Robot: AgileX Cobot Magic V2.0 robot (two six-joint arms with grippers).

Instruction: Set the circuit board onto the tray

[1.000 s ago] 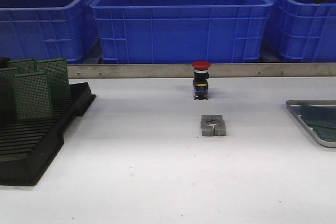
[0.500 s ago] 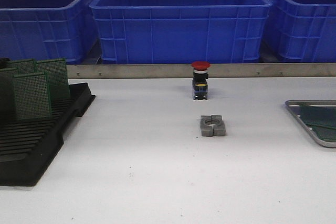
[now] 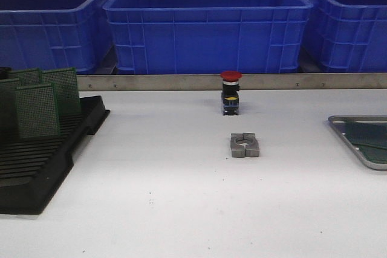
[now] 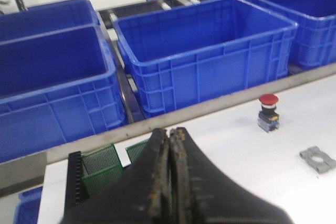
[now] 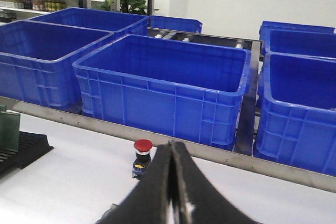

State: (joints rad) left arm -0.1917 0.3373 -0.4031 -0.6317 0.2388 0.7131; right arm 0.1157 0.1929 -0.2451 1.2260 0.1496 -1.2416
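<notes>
We found the circuit boards [image 3: 37,108] standing upright in the black slotted rack [image 3: 36,161] at nine o'clock on the table [image 3: 169,197]; the tray [image 3: 351,143] lay at three o'clock, well apart, with a green board already on it. The boards' long axes ran vertical. We judged the left arm nearer the rack — its wrist view showed boards just beyond the left gripper [image 4: 170,145], whose jaws were pressed together on nothing. The right gripper [image 5: 171,153] was likewise closed and empty, raised above the table and aimed toward the red push-button [image 5: 142,153] — neither arm appeared in the front view.
</notes>
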